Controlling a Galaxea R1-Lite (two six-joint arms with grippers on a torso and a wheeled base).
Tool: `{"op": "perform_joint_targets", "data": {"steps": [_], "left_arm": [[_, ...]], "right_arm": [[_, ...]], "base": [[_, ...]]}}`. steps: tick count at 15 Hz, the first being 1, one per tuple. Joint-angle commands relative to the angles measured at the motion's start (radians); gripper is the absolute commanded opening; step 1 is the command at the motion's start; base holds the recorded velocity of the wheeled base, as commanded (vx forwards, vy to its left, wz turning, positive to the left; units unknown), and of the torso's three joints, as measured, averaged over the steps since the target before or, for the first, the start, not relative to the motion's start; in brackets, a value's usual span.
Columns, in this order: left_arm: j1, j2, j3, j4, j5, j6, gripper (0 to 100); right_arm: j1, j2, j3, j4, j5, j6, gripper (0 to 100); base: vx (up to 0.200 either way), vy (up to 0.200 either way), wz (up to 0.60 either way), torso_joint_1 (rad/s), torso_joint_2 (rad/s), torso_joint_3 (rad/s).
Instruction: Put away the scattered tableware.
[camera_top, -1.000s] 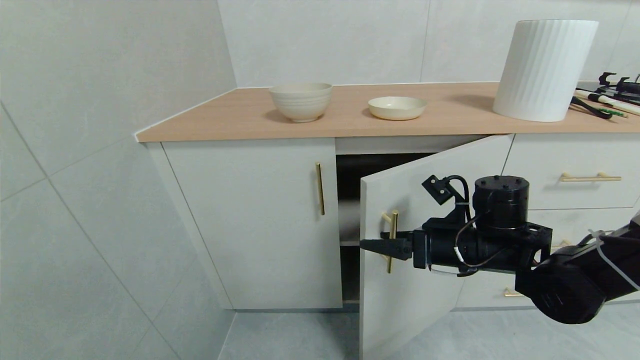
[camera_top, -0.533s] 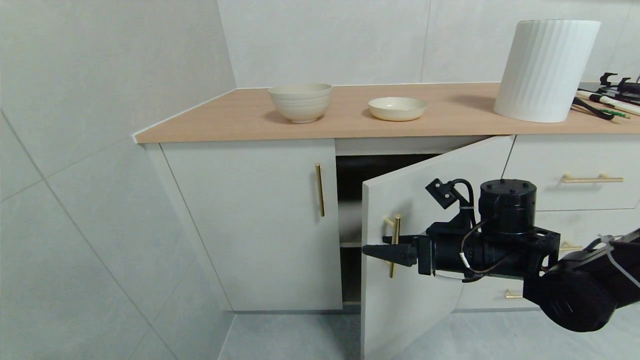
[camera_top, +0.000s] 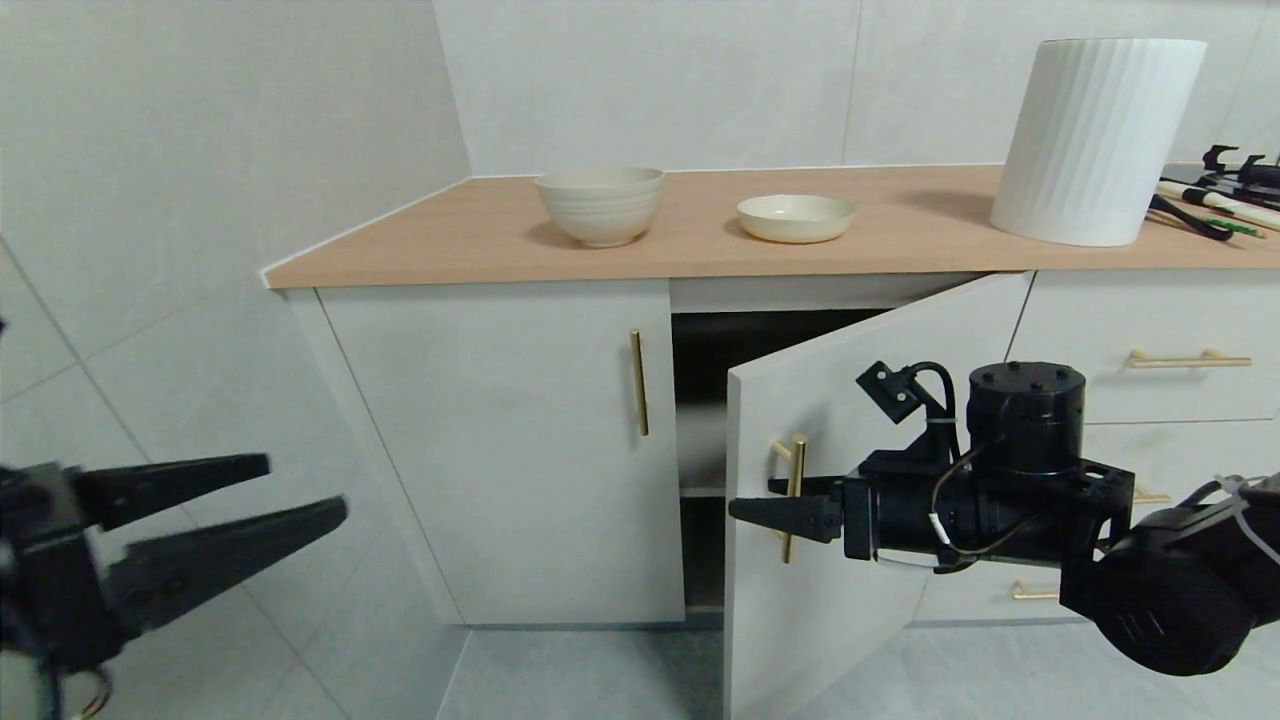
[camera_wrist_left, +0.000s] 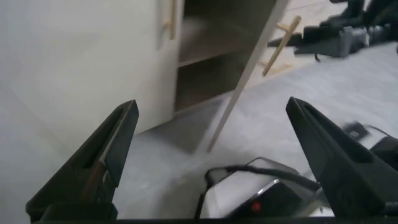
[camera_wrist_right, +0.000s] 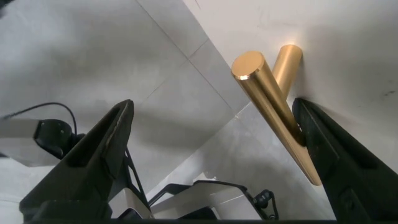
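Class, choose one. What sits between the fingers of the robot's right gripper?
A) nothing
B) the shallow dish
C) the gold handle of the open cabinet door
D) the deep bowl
C: the gold handle sits inside the open right gripper, while the bowl and dish stand on the counter.

Kitchen corner, wooden countertop (camera_top: 480, 238) over pale cabinet doors (camera_top: 500, 450) with brass handles (camera_top: 639, 381), drawers (camera_top: 1100, 330) alongside, grey tiled walls (camera_top: 650, 80), bowl (camera_top: 600, 205) and dish (camera_top: 795, 216) set out.
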Motion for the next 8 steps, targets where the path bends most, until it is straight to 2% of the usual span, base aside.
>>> {"op": "perform_joint_targets", "data": {"steps": [1, 2, 3, 4, 6, 8], "left_arm": [[-0.144, 0.445, -0.029, -0.329, -0.028, -0.077, 100], [-0.170, 0.509, -0.031, -0.426, -0.010, -0.133, 100], [-0.188, 0.569, -0.036, -0.513, 0.016, -0.169, 100], [-0.202, 0.615, -0.036, -0.590, 0.035, -0.182, 100], [-0.250, 0.724, -0.025, -0.756, 0.072, -0.183, 100], [-0.291, 0.784, -0.011, -0.843, 0.113, -0.185, 100]], "right_arm": [[0.025, 0.001, 0.003, 0.001, 0.000, 0.000, 100], [0.028, 0.001, 0.008, 0.001, 0.002, 0.000, 100], [0.037, 0.001, 0.008, 0.001, 0.000, 0.000, 100], [0.040, 0.001, 0.008, 0.001, 0.000, 0.000, 100], [0.043, -0.002, 0.009, 0.001, 0.000, -0.001, 100], [0.043, -0.009, 0.011, 0.001, 0.000, -0.001, 100]], "base": [[0.000, 0.000, 0.00, 0.000, 0.00, 0.000], [0.000, 0.000, 0.00, 0.000, 0.00, 0.000], [0.000, 0.000, 0.00, 0.000, 0.00, 0.000], [0.000, 0.000, 0.00, 0.000, 0.00, 0.000], [0.000, 0.000, 0.00, 0.000, 0.00, 0.000], [0.000, 0.000, 0.00, 0.000, 0.00, 0.000]]}}
